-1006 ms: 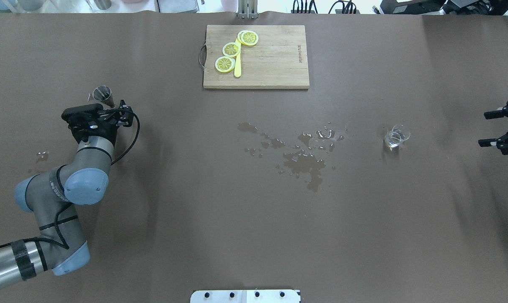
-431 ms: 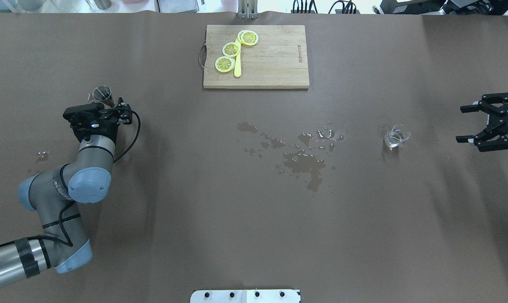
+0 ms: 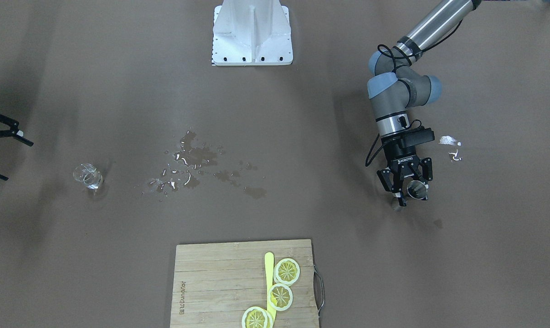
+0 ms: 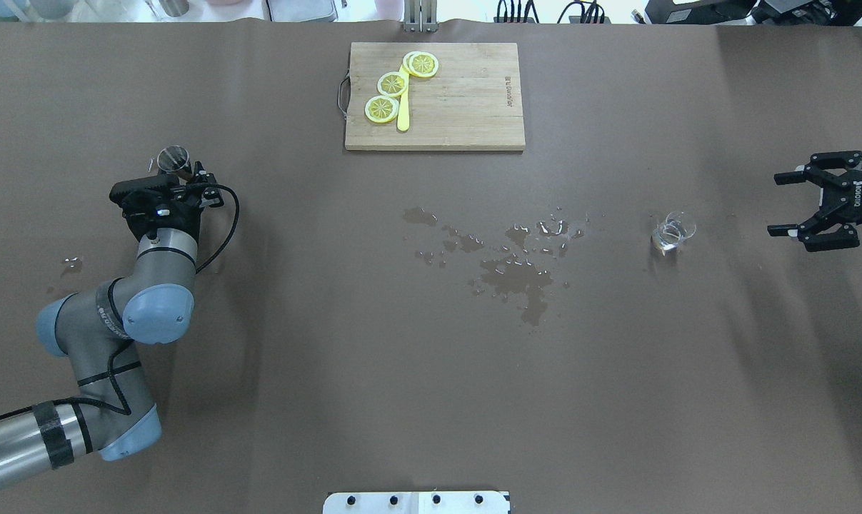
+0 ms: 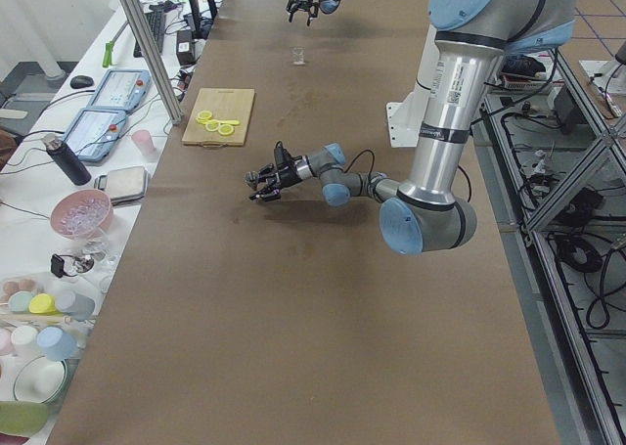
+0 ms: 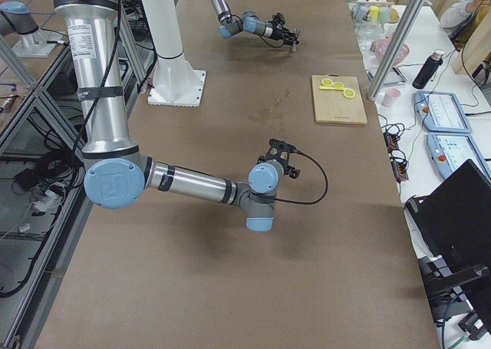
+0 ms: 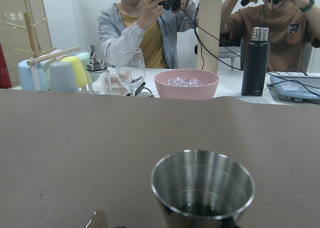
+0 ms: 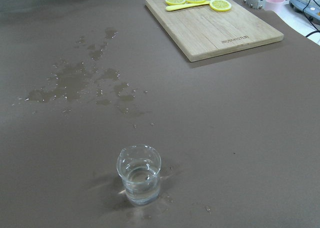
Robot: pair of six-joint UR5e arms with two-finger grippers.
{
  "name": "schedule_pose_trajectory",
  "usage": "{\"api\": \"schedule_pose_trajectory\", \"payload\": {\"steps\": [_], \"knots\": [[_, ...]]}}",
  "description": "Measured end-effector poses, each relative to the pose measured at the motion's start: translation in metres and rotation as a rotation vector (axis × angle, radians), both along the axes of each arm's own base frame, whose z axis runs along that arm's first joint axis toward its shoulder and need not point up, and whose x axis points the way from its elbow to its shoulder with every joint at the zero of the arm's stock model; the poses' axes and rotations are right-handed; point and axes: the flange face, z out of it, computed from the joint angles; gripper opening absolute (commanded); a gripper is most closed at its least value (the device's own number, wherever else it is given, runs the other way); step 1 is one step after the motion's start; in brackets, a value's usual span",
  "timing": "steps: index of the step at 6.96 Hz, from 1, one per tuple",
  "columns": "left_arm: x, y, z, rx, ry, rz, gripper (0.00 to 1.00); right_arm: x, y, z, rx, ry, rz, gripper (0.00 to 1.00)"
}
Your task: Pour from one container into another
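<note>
The cup (image 8: 140, 175) stands upright on the table (image 4: 431, 392) toward the robot's right, with a little clear liquid in its bottom and nothing holding it. The right gripper (image 4: 773, 203) hovers near it on the outer side, its fingers spread wide and closed on nothing. The jigger (image 7: 202, 188) stands upright well apart from the cup, toward the table's left end. The left gripper (image 3: 411, 197) sits low beside it with its fingers apart. From the front view the jigger seems to lie at or between the fingertips, but whether a finger touches it cannot be told. The wrist view shows its mouth close and centred, with something dark at the bottom (liquid or shadow, it is unclear which).

Judged from this, the pour has not begun. Neither vessel is gripped, the liquid is in the cup, and the two are too far apart to pour between. What is left is probably to grasp both, bring them together near the middle and tip the cup over the jigger's narrow mouth.

A patch of spilled liquid (image 4: 516, 275) lies on the table between the two vessels, roughly where they might meet, so anything set down there would land on a wet surface. A cutting board (image 4: 466, 100) with lemon slices (image 4: 382, 108) and a yellow stick (image 4: 403, 118) lies at the far edge, out of both arms' way. No solid thing lies between the right gripper and the cup.
</note>
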Motion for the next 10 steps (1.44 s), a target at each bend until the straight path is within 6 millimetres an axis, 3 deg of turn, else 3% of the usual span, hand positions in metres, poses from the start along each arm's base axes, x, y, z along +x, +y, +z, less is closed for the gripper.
{"api": "schedule_pose_trajectory", "payload": {"steps": [3,4,7,10], "knots": [[0.006,-0.004,-0.003,0.004,-0.002,-0.005,0.58,-0.004,0.002,-0.004,0.059,0.006,-0.045,1.00],[0.007,-0.004,-0.003,0.003,-0.003,-0.005,0.51,-0.006,0.008,0.000,0.058,0.006,-0.095,1.00],[0.008,-0.004,0.003,-0.002,-0.014,-0.005,0.00,-0.012,0.013,0.018,0.075,0.021,-0.197,0.99],[0.001,-0.009,-0.001,0.004,-0.008,-0.016,0.00,-0.029,-0.009,0.019,0.133,0.033,-0.230,0.99]]}}
